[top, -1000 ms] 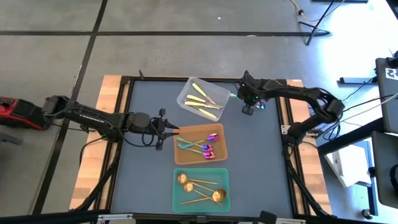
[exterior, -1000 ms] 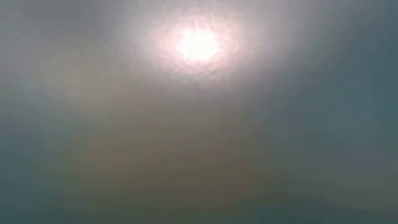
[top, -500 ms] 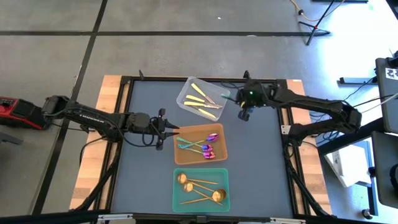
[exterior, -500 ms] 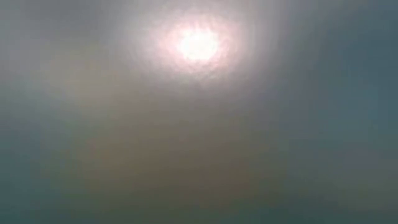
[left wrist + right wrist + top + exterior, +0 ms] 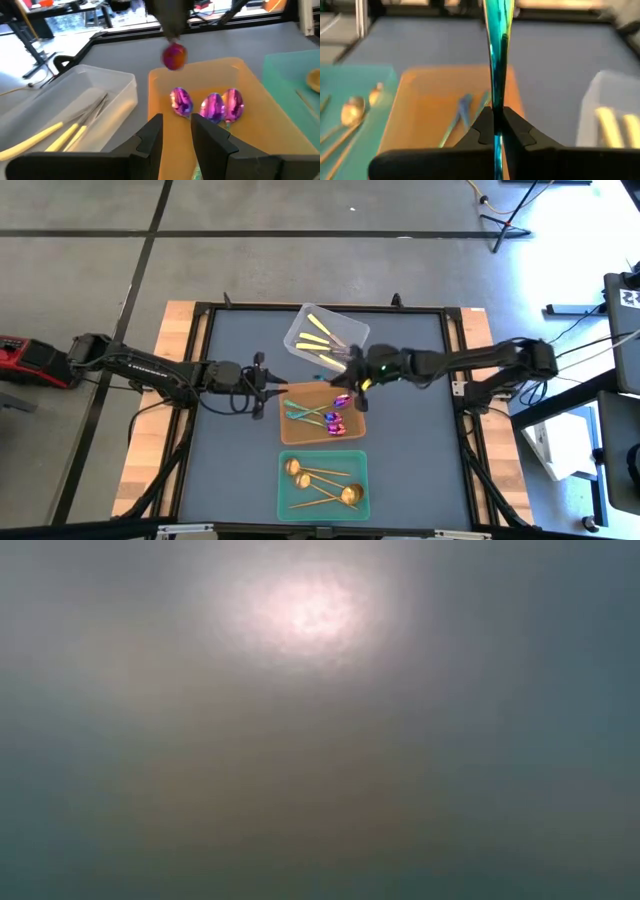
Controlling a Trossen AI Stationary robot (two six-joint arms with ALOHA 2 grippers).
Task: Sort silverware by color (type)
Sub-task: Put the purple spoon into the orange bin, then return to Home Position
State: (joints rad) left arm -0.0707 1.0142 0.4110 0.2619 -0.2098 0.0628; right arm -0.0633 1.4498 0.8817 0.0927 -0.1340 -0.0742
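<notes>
Teal-handled rainbow spoon (image 5: 498,45) sits clamped between the right gripper's (image 5: 497,131) fingers, with the orange bin (image 5: 355,430) just below. Left gripper (image 5: 175,137) waits beside that bin, slightly parted and empty.

The dark table (image 5: 240,450) is carrying three bins: clear (image 5: 355,332), orange (image 5: 290,430), green (image 5: 285,505).

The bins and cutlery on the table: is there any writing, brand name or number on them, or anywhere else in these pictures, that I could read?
No readable text anywhere.
Clear bin, orange bin, green bin: no labels or markings show.
Rainbow spoon held in the right gripper: no marking shows.
White box at the high view's right edge: a dark mark, too small to read.
Low view: only haze, nothing to read.
</notes>
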